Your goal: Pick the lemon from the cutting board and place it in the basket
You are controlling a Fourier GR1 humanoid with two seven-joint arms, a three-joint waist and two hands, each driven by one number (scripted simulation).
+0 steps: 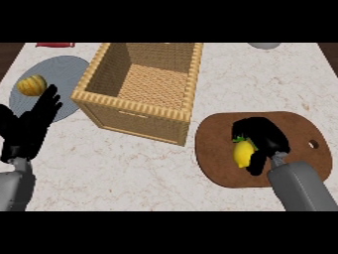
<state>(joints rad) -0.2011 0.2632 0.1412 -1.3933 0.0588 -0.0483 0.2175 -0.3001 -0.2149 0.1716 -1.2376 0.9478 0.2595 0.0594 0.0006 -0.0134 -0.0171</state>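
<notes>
A yellow lemon [243,153] with a small green leaf lies on the brown round-cornered cutting board [219,171] at the right. My right hand [263,135] covers the lemon from above and the right, its fingers and thumb curled round it. The woven basket [139,110] stands left of the board, in the middle of the counter, with nothing showing inside. My left hand [27,124] rests open at the left edge, fingers up.
A grey plate [65,72] behind the left hand carries a small orange-brown fruit [31,85]. A red object [54,44] and a grey round object [263,45] sit at the counter's far edge. The cutting board has a small hole [313,144].
</notes>
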